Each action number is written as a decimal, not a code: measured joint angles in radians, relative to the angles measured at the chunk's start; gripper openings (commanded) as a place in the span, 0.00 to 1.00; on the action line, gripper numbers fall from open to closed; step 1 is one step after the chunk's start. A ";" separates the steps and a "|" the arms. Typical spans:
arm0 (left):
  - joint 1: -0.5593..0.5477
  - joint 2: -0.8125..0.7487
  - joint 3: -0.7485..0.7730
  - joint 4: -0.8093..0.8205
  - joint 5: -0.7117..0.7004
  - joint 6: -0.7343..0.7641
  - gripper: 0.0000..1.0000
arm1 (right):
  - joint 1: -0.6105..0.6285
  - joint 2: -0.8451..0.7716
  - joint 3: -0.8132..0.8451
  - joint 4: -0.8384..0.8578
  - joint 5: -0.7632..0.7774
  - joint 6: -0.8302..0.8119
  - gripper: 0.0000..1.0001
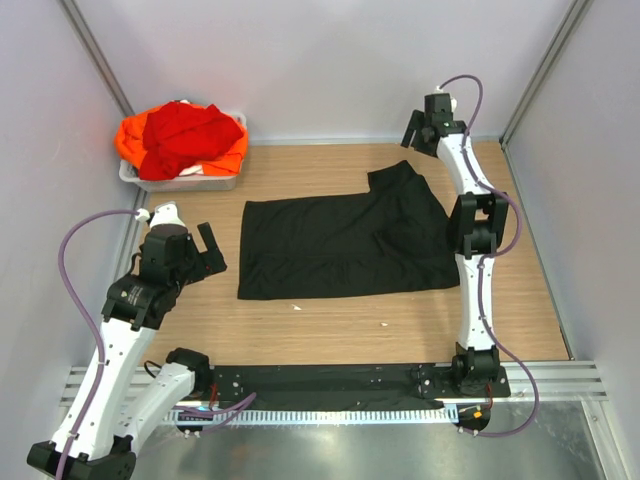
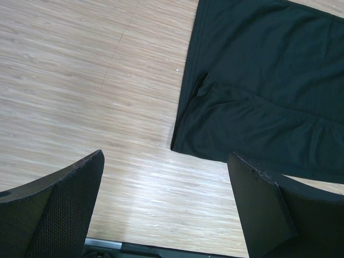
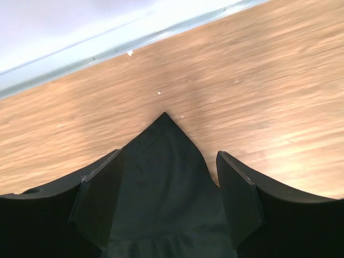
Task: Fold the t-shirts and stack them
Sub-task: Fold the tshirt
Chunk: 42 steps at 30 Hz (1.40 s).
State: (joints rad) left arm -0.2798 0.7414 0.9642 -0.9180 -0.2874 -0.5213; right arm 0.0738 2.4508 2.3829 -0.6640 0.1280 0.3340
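Note:
The black t-shirt (image 1: pixel 345 245) lies spread flat in the middle of the table, one sleeve pointing to the back right. The red t-shirt (image 1: pixel 185 135) lies crumpled on the orange t-shirt (image 1: pixel 130 142) in the tub at the back left. My left gripper (image 1: pixel 210 255) is open and empty above bare wood, just left of the black shirt's near-left corner (image 2: pixel 258 80); in the left wrist view the gripper (image 2: pixel 166 204) has its jaws wide apart. My right gripper (image 1: pixel 412 132) is open above the sleeve tip (image 3: pixel 164 156), which shows between its jaws (image 3: pixel 166 199).
The white plastic tub (image 1: pixel 130 172) stands in the back left corner. Grey walls close in the left, back and right sides. A black rail (image 1: pixel 330 380) runs along the near edge. Small white specks (image 1: pixel 296 307) lie near the shirt's front hem.

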 measured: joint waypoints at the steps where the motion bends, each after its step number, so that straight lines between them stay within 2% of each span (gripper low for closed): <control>1: 0.000 0.000 0.000 0.000 0.000 0.002 0.97 | 0.002 0.031 0.024 0.002 -0.004 0.000 0.75; 8: 0.001 0.000 0.000 0.000 0.000 0.003 0.97 | 0.019 0.154 0.056 0.003 -0.011 -0.005 0.72; 14: 0.010 0.001 0.000 0.000 0.000 0.003 0.97 | 0.028 0.174 0.046 0.011 -0.010 -0.015 0.60; 16: 0.013 0.002 0.000 0.000 0.000 0.003 0.97 | 0.030 0.174 0.042 0.020 -0.010 -0.019 0.50; 20: 0.014 0.005 -0.001 0.000 0.000 0.003 0.96 | 0.032 0.177 0.042 0.030 -0.011 -0.029 0.18; 21: 0.014 0.007 -0.002 0.000 0.000 0.003 0.96 | 0.035 0.178 0.042 0.032 -0.011 -0.031 0.05; 22: 0.015 0.009 -0.002 0.000 0.000 0.003 0.97 | 0.036 0.179 0.042 0.033 -0.011 -0.033 0.01; 27: 0.015 0.050 -0.002 0.001 -0.010 0.001 0.95 | 0.036 0.180 0.039 0.035 -0.013 -0.033 0.01; 31: 0.020 0.149 0.005 0.013 -0.027 -0.018 0.92 | 0.043 0.167 0.032 0.035 -0.015 -0.035 0.01; 32: 0.020 0.186 0.016 0.017 -0.025 -0.025 0.90 | 0.047 0.156 0.023 0.035 -0.014 -0.037 0.02; 33: 0.021 0.230 0.036 0.022 -0.013 -0.032 0.88 | 0.050 0.142 0.016 0.034 -0.010 -0.040 0.07; 34: 0.021 0.274 0.058 0.034 0.002 -0.043 0.88 | 0.054 0.126 0.009 0.034 -0.006 -0.042 0.26; 35: 0.021 0.308 0.082 0.043 0.017 -0.048 0.88 | 0.056 0.109 0.006 0.031 -0.002 -0.044 0.68; 36: 0.020 0.328 0.103 0.047 0.027 -0.051 0.89 | 0.056 0.092 0.006 0.031 0.005 -0.050 0.79; 38: 0.021 0.342 0.144 0.063 0.042 -0.047 0.91 | 0.060 0.058 0.005 0.035 0.018 -0.068 0.91; 42: 0.021 0.284 0.174 0.068 0.037 -0.029 0.92 | 0.059 0.021 0.007 0.058 0.034 -0.084 0.92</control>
State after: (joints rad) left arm -0.2592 1.0256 1.1378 -0.8501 -0.2504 -0.5499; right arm 0.1329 2.4722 2.3898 -0.6064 0.1619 0.2501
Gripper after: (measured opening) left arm 0.914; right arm 0.913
